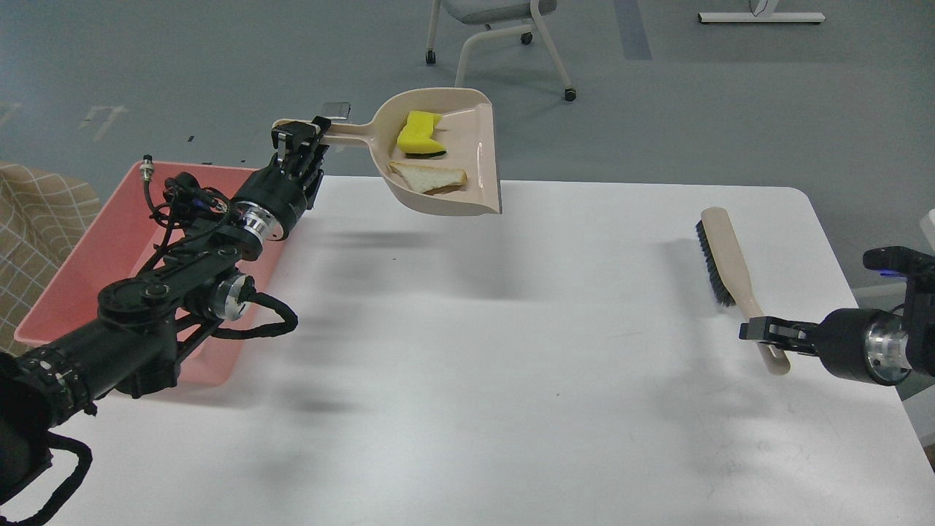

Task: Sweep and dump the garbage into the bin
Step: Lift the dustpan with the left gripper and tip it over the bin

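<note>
My left gripper (298,136) is shut on the handle of the beige dustpan (471,191) and holds it lifted above the table's far edge. In the pan lie the yellow sponge (418,130) with a green side and the triangular white bread slice (427,177). The pink bin (91,264) stands at the left, partly hidden by my left arm. My right gripper (764,334) is shut on the handle of the beige brush (727,257) with black bristles, at the table's right side.
The white table (467,380) fills the lower view. A chair (504,36) on castors stands on the grey floor behind. A checked cloth (36,212) shows at the far left. A cable plug sticks up from my left arm over the bin.
</note>
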Robot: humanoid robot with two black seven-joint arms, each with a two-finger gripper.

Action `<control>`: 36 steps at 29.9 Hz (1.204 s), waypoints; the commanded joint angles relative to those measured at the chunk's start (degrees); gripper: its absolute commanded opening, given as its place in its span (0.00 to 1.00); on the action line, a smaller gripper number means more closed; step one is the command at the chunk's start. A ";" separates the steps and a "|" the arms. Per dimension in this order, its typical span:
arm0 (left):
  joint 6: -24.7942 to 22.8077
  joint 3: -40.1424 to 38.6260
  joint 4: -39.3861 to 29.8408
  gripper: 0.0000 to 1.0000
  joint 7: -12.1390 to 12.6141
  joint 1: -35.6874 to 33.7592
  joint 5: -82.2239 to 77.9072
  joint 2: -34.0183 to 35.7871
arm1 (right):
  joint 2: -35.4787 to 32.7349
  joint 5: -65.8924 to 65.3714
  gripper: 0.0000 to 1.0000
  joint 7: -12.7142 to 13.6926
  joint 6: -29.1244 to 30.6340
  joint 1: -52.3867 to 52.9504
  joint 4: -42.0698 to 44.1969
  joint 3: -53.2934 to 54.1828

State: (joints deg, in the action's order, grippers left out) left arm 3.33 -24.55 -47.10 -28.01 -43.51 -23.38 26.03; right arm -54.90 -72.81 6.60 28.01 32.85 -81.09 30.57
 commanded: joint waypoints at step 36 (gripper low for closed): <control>-18.71 -9.73 -18.31 0.08 0.01 24.88 4.84 51.40 | 3.23 0.04 0.03 -0.18 -0.01 0.11 -0.12 3.26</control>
State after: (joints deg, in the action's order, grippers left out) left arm -13.82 -34.45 -68.14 -27.98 -18.81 -17.52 76.68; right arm -51.76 -72.77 6.44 28.00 32.98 -81.12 33.52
